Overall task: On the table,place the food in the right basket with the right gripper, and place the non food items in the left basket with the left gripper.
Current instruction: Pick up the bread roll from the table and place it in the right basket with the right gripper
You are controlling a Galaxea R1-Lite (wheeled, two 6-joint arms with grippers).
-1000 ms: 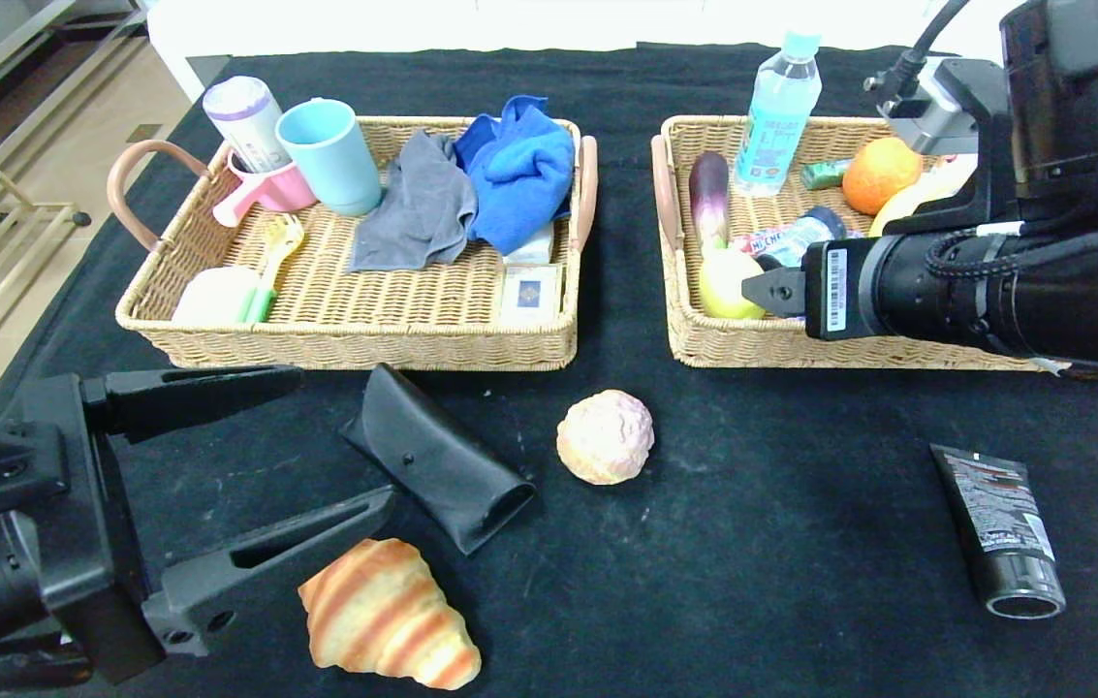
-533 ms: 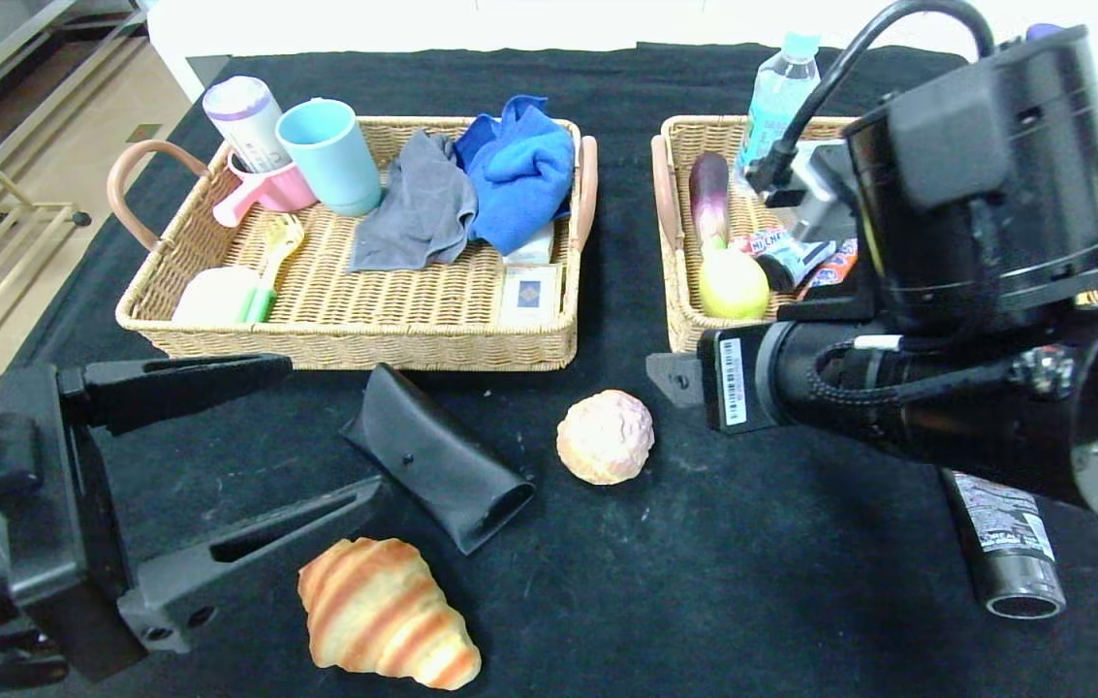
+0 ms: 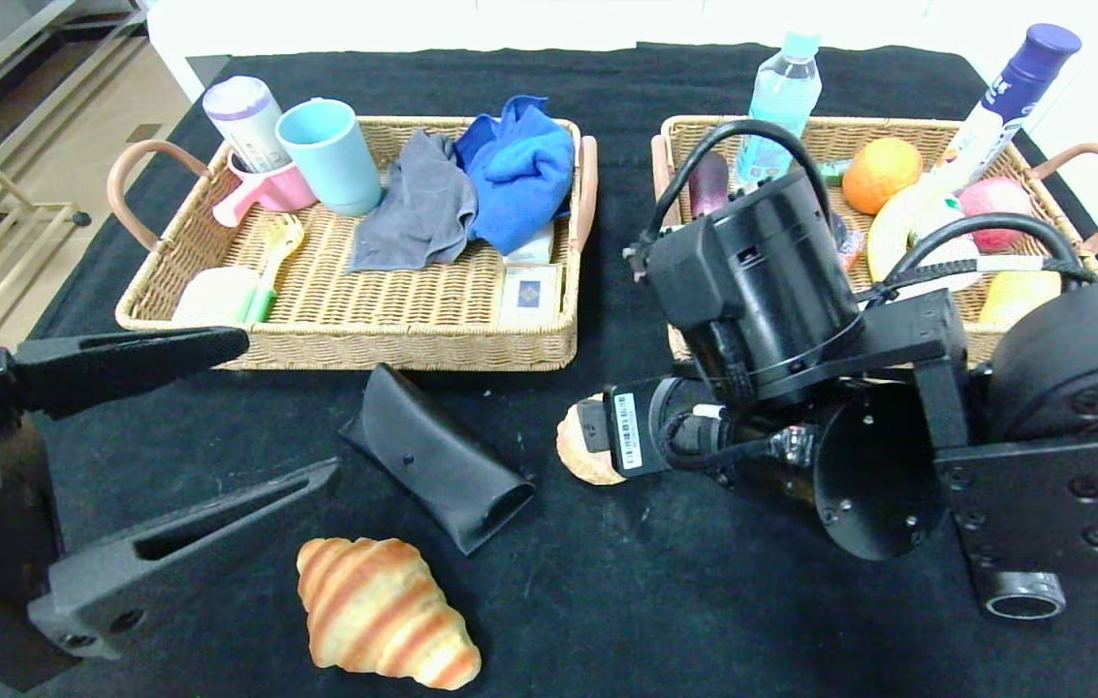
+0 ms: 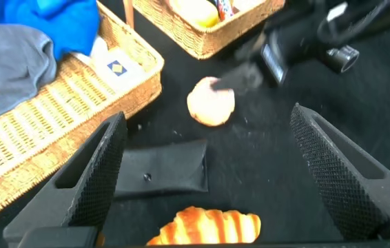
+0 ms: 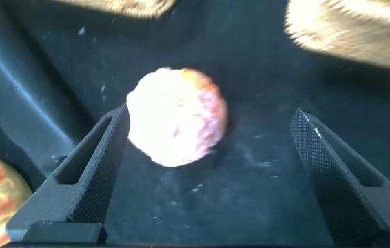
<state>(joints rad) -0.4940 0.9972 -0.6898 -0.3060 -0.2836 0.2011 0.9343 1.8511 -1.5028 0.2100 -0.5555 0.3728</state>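
Note:
A round pink-cream bun (image 3: 578, 463) lies on the black table in front of the baskets, partly hidden by my right gripper (image 3: 595, 428). In the right wrist view the bun (image 5: 176, 116) sits between the open fingers, close to one finger (image 5: 91, 165). A striped croissant (image 3: 379, 613) lies near the front edge. A black case (image 3: 437, 458) lies between it and the left basket (image 3: 345, 334). My left gripper (image 3: 285, 409) is open and empty, raised at the front left, and faces the case (image 4: 159, 167) and croissant (image 4: 209, 229).
The right basket (image 3: 673, 233) holds fruit, an eggplant, packets and a water bottle (image 3: 779, 92). The left basket holds cups, cloths and small items. A black tube (image 3: 1023, 593) lies at the front right, mostly hidden under my right arm.
My right arm has swung from over the right basket down and left to the bun. My left gripper has risen slightly.

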